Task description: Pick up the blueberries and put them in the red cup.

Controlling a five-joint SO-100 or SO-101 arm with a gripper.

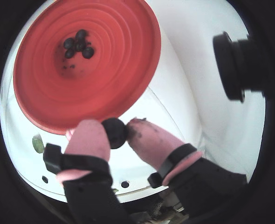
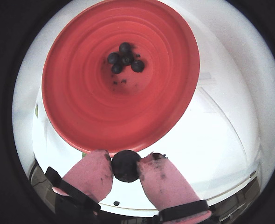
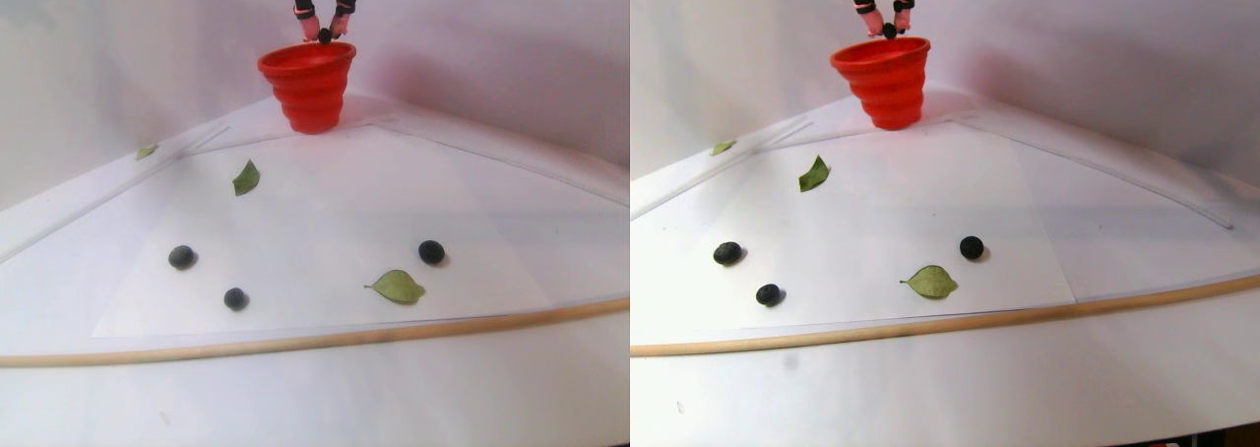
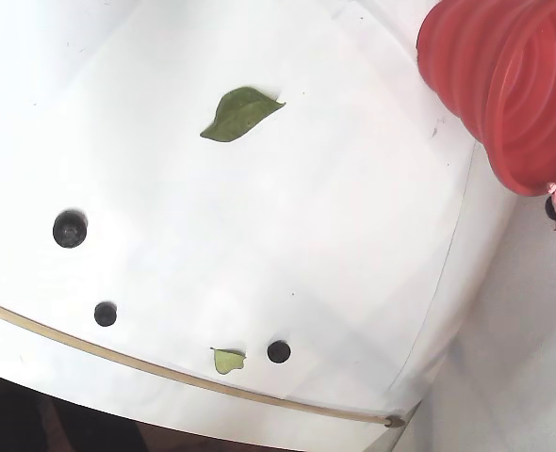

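Note:
My gripper is shut on one near-black blueberry, pinched between its two pink fingertips just outside the near rim of the red cup. In another wrist view the held berry sits below the cup's rim. Several blueberries lie together at the cup's bottom. In the stereo pair view the gripper hangs right above the cup's mouth. Three blueberries lie on the white sheet.
Green leaves lie among the loose berries, and a small one sits at the far left. A wooden strip borders the sheet's front. A black camera body juts in at the right of a wrist view.

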